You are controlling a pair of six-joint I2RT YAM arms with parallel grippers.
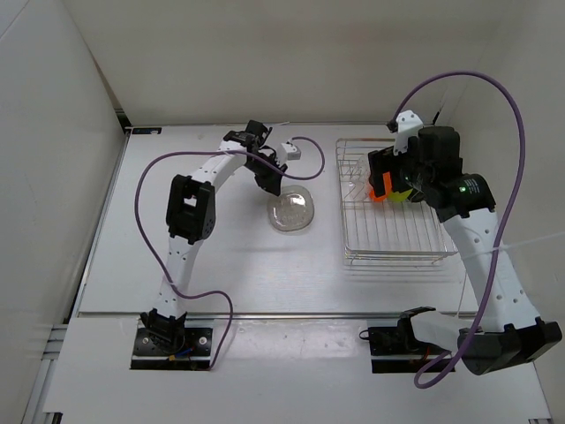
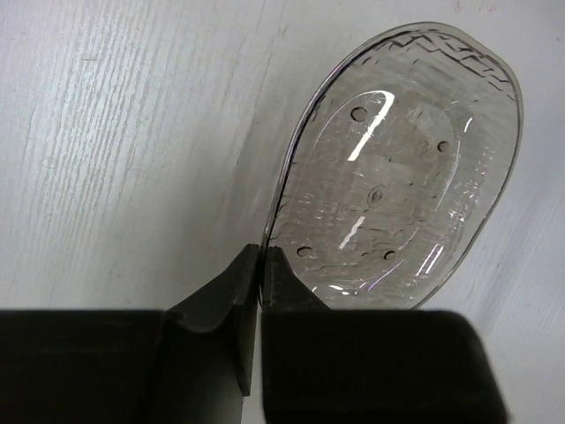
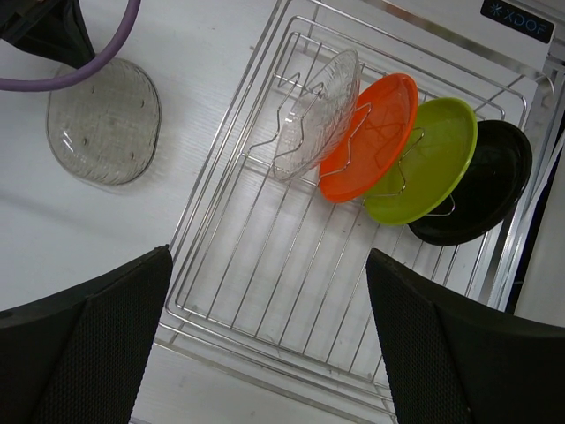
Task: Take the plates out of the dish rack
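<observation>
**A:** Five plates, by my count; where do they lie from the jaws?

**B:** Four lean in the rack [image 3: 265,238], out past the tips of the right gripper [image 3: 267,265]; the racked clear plate [image 3: 318,110] sits roughly opposite the gap between the fingers; the orange plate [image 3: 375,132], the green plate [image 3: 428,159] and the black plate [image 3: 481,185] run off toward the right finger's side, each overlapping the next in this view; whether they touch I cannot tell.

**A:** And those jaws?

**B:** Wide apart, holding nothing; bare rack bars show between them, and the gripper hangs over the rack.

**A:** The fifth?

**B:** The clear plate [image 3: 103,121] lies on the table [image 1: 265,274], outside the rack, beyond and outward of that gripper's left finger; it is well apart from the other four.

**A:** What of the left gripper [image 2: 262,261]?

**B:** Its jaws are together on that clear plate's rim; the thin edge runs straight into the slit between the two fingertips; the rest of the plate spreads ahead of them and to their right; it looks flat on the table, though I cannot say whether it rests there or is just lifted.
</observation>
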